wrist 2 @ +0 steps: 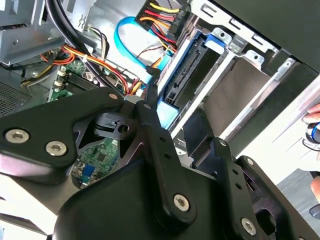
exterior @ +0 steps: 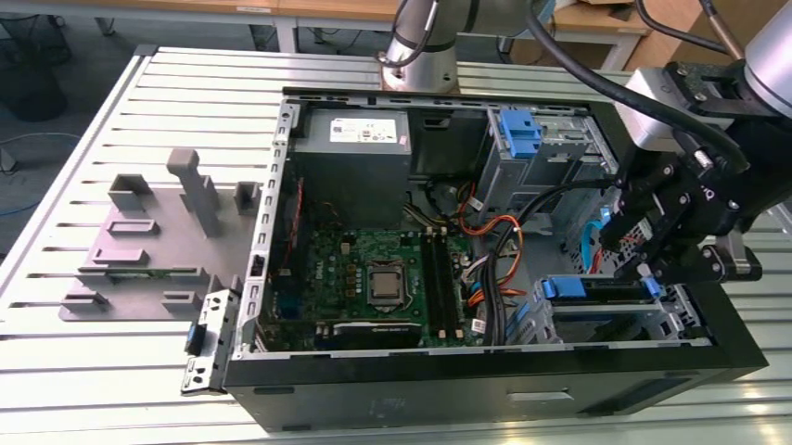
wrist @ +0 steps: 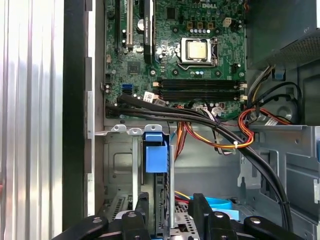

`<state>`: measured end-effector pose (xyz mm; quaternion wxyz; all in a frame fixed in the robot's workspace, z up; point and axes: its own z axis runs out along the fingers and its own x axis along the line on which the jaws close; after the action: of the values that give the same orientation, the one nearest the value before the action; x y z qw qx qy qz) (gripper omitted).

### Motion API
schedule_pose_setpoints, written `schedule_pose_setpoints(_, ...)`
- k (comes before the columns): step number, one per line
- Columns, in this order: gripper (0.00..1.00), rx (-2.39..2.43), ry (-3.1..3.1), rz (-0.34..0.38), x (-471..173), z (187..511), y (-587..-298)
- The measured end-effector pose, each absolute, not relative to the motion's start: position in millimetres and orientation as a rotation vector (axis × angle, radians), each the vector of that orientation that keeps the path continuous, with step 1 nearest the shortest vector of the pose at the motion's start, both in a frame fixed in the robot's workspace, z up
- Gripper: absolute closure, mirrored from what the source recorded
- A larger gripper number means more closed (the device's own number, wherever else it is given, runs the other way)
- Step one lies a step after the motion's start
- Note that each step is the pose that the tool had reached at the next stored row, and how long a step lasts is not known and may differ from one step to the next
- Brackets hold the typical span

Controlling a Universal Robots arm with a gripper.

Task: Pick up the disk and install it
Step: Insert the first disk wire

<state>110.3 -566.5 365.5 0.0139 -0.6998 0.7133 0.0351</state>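
The disk (exterior: 603, 289) stands on edge in the drive cage (exterior: 674, 311) at the corner of the open computer case on the exterior view's right. Its blue carrier tab (exterior: 563, 287) faces the motherboard. In the first wrist view the blue tab (wrist: 154, 152) and the thin edge of the disk (wrist: 161, 200) sit in the metal cage. My gripper (exterior: 644, 271) hangs right over it, open. Its black fingers (wrist: 143, 207) stand on either side of the disk's edge with a gap on one side. In the second wrist view the disk (wrist 2: 186, 75) shows its black connector end beyond my gripper (wrist 2: 175, 102).
The motherboard (exterior: 377, 278) lies in the case's middle, with bundled cables (wrist: 220, 132) running past the cage. A grey power supply (exterior: 352, 139) and a second blue-tabbed bay (exterior: 520, 134) sit at the far end. A grey fixture (exterior: 155, 241) stands on the slatted table (exterior: 74, 167).
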Motion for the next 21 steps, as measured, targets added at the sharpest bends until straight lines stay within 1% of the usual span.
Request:
schedule_pose_setpoints(6, 0.52, -2.179, 2.220, 0.111, 114, 363, -561)
schedule_pose_setpoints(21, 0.52, -2.179, 2.220, 0.111, 120, 350, -562)
